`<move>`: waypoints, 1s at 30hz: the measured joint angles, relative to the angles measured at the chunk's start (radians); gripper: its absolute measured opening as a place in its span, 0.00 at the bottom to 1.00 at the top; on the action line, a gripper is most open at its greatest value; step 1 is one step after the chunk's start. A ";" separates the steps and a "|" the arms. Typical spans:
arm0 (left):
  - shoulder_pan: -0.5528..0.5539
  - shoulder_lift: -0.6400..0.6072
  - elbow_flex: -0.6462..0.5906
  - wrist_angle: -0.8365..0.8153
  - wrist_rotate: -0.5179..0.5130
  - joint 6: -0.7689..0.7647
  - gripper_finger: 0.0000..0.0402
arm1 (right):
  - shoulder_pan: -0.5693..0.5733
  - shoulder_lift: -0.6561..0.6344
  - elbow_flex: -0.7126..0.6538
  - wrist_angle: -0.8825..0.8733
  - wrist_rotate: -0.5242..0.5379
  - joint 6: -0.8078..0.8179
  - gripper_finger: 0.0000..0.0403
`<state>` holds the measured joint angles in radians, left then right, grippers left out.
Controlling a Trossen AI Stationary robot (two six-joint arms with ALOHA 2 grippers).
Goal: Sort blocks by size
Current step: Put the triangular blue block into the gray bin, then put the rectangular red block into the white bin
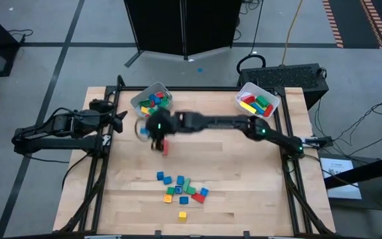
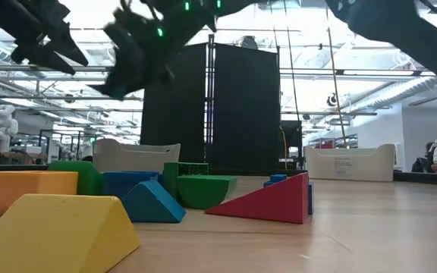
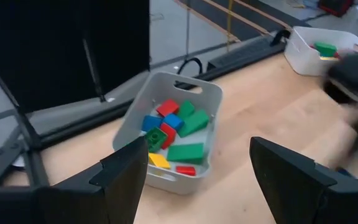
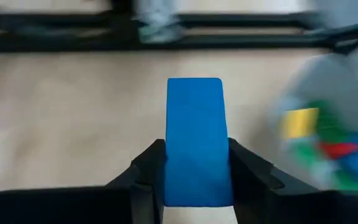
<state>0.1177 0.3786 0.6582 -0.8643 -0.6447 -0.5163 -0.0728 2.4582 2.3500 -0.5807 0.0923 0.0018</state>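
Right wrist view: upright blue block lengthwise between right gripper jaws.

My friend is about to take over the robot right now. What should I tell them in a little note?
Right gripper: fingers shut on a blue rectangular block, carried above the table near the left white plastic bin.
Left gripper: fingers open, empty, waiting at the table's left side, facing that bin.
Done: both the left bin and the right white plastic bin already hold coloured blocks.
Left: drop the blue block in a bin, then sort the pile of small coloured blocks at the table's front.
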 joint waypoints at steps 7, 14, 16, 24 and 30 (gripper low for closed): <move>0.000 0.001 0.000 0.008 -0.063 -0.049 0.70 | -0.195 0.006 -0.004 0.048 -0.059 0.144 0.28; 0.000 0.001 0.000 0.010 -0.069 -0.054 0.70 | -0.330 0.028 -0.004 0.128 -0.099 0.232 0.28; 0.000 0.001 0.000 0.010 -0.072 -0.054 0.70 | -0.351 0.042 -0.003 0.177 -0.135 0.270 0.28; 0.000 0.001 0.000 0.011 -0.068 -0.080 0.70 | -0.362 0.084 -0.003 0.268 -0.276 0.350 0.51; 0.000 0.001 0.000 0.011 -0.068 -0.080 0.70 | -0.365 0.085 -0.003 0.234 -0.285 0.363 0.65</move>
<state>0.1177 0.3798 0.6582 -0.8532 -0.7125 -0.5964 -0.4380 2.5431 2.3470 -0.3470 -0.1924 0.3643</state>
